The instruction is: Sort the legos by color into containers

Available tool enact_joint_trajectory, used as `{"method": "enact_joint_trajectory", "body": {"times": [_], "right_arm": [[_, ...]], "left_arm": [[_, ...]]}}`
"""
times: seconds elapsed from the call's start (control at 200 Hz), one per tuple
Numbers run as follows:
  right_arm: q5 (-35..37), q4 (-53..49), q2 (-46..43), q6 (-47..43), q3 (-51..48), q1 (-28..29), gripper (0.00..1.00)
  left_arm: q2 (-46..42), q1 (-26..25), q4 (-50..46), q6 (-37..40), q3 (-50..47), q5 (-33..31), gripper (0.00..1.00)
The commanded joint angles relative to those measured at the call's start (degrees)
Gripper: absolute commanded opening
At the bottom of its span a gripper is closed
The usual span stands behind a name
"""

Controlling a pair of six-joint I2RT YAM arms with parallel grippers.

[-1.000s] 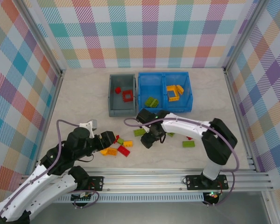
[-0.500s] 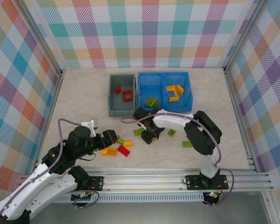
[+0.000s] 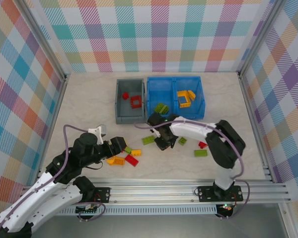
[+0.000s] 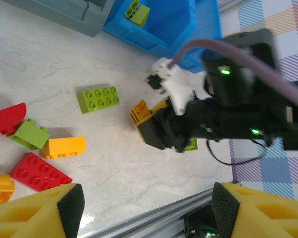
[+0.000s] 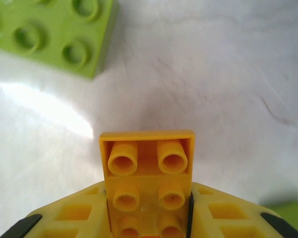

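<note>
Right pincer (image 5: 148,201) is clamping a glossy, studded orange brick (image 5: 146,163) over the marbled tabletop (image 5: 228,74); left pincer (image 4: 147,203) is hanging wide.

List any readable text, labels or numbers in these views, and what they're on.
None readable.
Orange brick, green brick: studs seen close up, no lettering shows.
Grey bin, blue bin: no labels visible.
Right arm: green lights, no legible print.
</note>
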Motion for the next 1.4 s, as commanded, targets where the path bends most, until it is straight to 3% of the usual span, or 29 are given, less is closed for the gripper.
{"method": "enact_joint_trajectory", "body": {"times": [0.0,0.105,0.195,0.445,0.535,0.785,1.165,1.395], "right_arm": [[-0.59,-1.57,-11.28,5.34,-1.37,-3.96,0.33],[-0.46,-3.36,-17.56,6.89,-0.99,-11.33,0.33],[2.62,-4.0,-17.7,7.37,2.0,-17.12,0.34],[13.77,-8.46,1.27,11.37,21.66,-25.82,0.35],[17.2,-11.81,9.26,12.42,30.35,-27.01,0.35],[25.11,-20.87,26.43,13.18,49.38,-27.91,0.34],[28.02,-25.06,35.57,14.75,58.16,-27.95,0.4],[27.31,-25.37,37.14,15.57,58.75,-27.87,0.41]], "left_arm": [[4.07,-0.51,5.16,0.12,1.1,2.64,0.71],[10.67,-1.4,9.25,0.63,3.9,3.74,0.71],[17.88,-3.7,12.64,2.23,7.73,3.13,0.71],[34.83,-10.89,16.57,6.2,19.8,-7.26,0.7],[38.88,-12.1,20.74,6.99,22.06,-9.98,0.7],[44.52,-12.82,24.62,7.04,24.75,-9.46,0.69],[49.2,-15.28,30.19,12.07,29.39,-2.56,0.69],[56.87,-21.89,17.7,15.97,41.72,-15.76,0.68]]}}
